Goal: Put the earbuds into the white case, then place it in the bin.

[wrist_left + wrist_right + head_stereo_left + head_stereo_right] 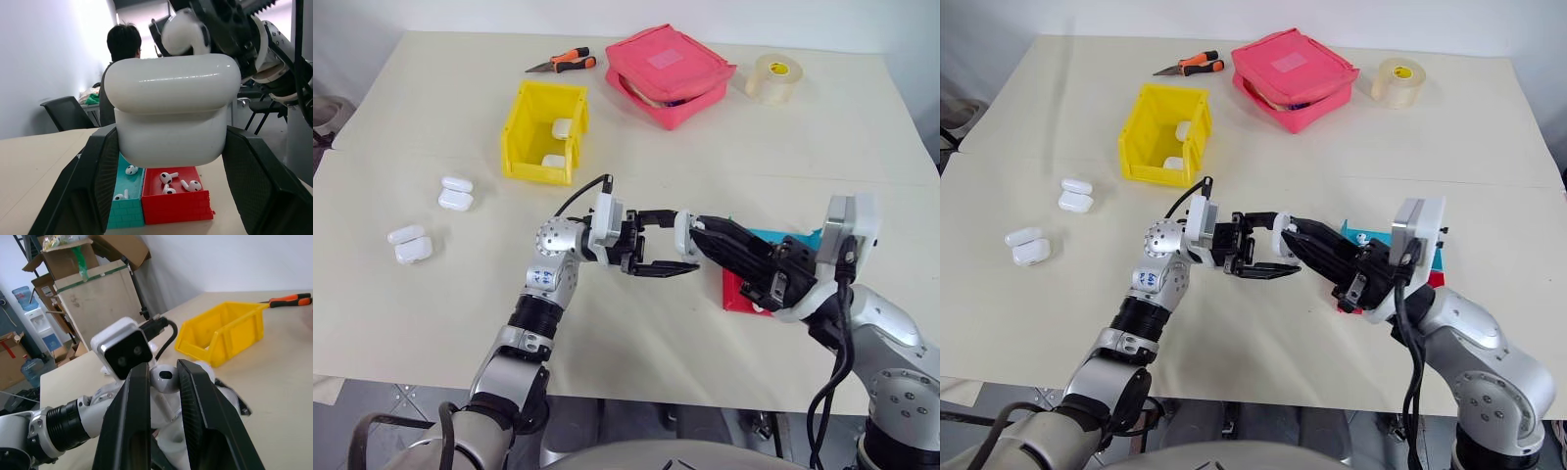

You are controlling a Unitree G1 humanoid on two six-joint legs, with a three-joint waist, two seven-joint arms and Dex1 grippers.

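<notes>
Glossy white stuff: the white case [172, 110] is pinched between the black fingers of the left end effector [651, 242], held up over the near middle of the surface [431, 323], to the left of the red tray [176, 201].
Right side: the right end effector [164, 382] has narrowed onto one of the earbuds [165, 378], nose to nose with the case.
Lid: looks open from the left wrist view, honestly can't be sure.
Risk 1: if that lid is shut, the bud just bumps the top and skates off, since both parts are slick plastic.
Risk 2: the bud is tiny and round, so a slightly off push could squirt it out of the pinch and off the near edge.
Risk 3: pressing on the case may twist it in the left grip.
Spare buds: more sit in the red tray and the teal tray [128, 208] beside it.
Bin: the bin [544, 131] sits toward the far edge, already holding two cases.
</notes>
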